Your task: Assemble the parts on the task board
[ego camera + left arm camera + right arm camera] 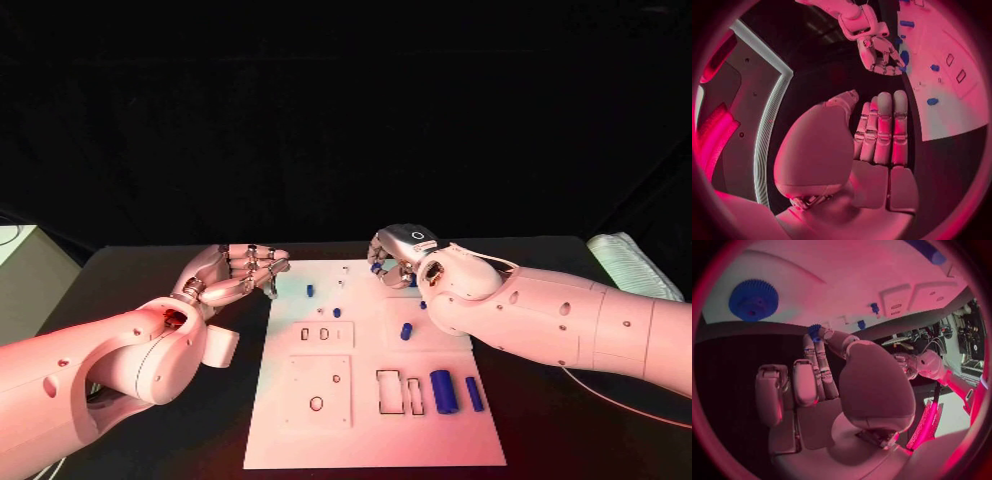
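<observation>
While held, a small gear (814, 331) tips the right hand's (400, 258) fingertips.

White rectangular task board (368, 420) lies flat mid-table. Blue parts on it: two cylinders (444, 390) lying side by side toward 4 o'clock, small pegs (407, 331) near centre and toward 11 o'clock, a toothed gear (753, 300) at 1 o'clock.
</observation>
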Controlling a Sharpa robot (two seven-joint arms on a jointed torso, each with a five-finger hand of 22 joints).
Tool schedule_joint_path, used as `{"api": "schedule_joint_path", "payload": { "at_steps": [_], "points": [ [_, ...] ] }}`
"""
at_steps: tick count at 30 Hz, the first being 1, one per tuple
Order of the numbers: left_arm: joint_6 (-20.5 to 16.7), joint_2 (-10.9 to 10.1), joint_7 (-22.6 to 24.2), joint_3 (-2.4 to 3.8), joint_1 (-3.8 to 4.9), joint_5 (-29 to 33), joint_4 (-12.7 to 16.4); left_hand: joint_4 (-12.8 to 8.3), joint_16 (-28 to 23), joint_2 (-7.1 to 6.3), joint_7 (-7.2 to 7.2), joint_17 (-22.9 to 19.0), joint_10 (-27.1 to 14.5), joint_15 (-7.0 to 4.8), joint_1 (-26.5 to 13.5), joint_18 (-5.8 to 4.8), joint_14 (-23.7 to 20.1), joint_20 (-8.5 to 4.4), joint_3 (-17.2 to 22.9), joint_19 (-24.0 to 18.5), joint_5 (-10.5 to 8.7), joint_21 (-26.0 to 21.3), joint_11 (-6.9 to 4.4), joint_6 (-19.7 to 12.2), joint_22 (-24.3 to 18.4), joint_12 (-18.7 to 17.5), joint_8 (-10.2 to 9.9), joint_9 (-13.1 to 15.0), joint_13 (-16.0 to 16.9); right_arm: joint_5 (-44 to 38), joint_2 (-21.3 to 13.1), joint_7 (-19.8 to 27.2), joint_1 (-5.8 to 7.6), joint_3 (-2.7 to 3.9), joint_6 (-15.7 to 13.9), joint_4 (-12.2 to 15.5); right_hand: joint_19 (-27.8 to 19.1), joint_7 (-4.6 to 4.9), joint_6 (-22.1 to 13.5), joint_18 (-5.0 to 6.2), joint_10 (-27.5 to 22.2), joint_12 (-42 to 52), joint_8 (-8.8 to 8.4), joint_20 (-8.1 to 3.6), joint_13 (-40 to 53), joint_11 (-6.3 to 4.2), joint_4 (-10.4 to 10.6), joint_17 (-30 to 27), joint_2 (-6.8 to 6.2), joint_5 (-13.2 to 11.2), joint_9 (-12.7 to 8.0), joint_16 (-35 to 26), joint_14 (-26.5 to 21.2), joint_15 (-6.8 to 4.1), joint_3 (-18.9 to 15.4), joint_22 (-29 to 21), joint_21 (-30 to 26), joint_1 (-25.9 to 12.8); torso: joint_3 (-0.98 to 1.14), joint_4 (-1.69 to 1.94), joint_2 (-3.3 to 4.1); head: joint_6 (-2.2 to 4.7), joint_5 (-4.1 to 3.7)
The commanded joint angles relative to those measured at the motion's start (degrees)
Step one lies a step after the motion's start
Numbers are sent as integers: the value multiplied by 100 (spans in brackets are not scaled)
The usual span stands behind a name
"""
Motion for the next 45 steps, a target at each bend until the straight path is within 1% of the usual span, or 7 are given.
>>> {"api": "schedule_joint_path", "payload": {
  "at_steps": [1,13,18,20,28,34,45],
  "points": [
    [36,10,51,5,9,47,16,5,23,9,1,6,-53,10,-39,73,-37,4,39,-17,-30,35,-5,-32,5,-20,-14,5,7,-57,105,-25,4,10,-380,-125,246,1,26,-76,194,18,26,-24,121,-167,-65,-12,64,32,6,30,132,-44,38,771,17,129,1,4,11,16,2],
    [52,19,49,8,44,50,49,5,23,9,1,6,-53,10,-39,73,-37,4,39,-17,-30,35,-5,-32,5,-20,-14,5,7,79,443,118,-14,18,-445,-411,243,10,20,-75,188,9,24,-25,124,-159,-70,-15,55,30,11,31,130,-42,36,767,14,117,-1,21,63,13,7],
    [53,23,48,8,76,50,54,0,25,13,2,8,-64,13,-29,73,-50,7,53,-29,-30,45,-2,-39,12,-23,-16,11,6,114,511,146,-19,19,-442,-452,242,13,16,-75,185,4,22,-25,125,-156,-72,-15,51,29,13,32,130,-40,35,765,13,110,-16,27,80,10,-8],
    [53,24,48,8,86,50,56,0,25,13,2,8,-64,13,-29,73,-50,7,53,-29,-30,45,-2,-39,12,-23,-16,11,6,127,540,158,-25,19,-454,-466,242,13,16,-75,185,4,22,-25,125,-156,-72,-15,51,29,13,32,130,-40,35,765,13,110,-7,26,84,11,0],
    [57,29,46,8,114,51,63,0,25,13,2,8,-64,13,-29,73,-50,7,53,-29,-30,45,-2,-39,12,-23,-16,11,6,154,650,170,-86,19,-516,-554,239,16,13,-74,183,1,21,-24,126,-154,-73,-15,46,27,15,33,130,-38,33,760,10,103,-7,55,95,11,16],
    [59,20,42,8,135,52,71,0,25,13,2,8,-64,13,-29,73,-50,7,53,-29,-30,45,-2,-39,12,-23,-16,11,6,154,721,145,-115,19,-527,-640,238,19,8,-73,180,-4,18,-23,128,-151,-75,-14,41,27,18,35,129,-36,31,759,9,94,-21,80,114,33,-36],
    [63,14,35,8,167,52,76,-2,26,13,4,9,-71,15,-25,73,-57,9,61,-37,-31,51,0,-45,17,-24,-18,14,6,138,810,152,-151,19,-494,-770,231,23,0,-70,175,-11,15,-21,131,-147,-76,-28,35,26,22,31,126,-32,30,745,0,80,-17,72,125,33,-6]
  ]
}}
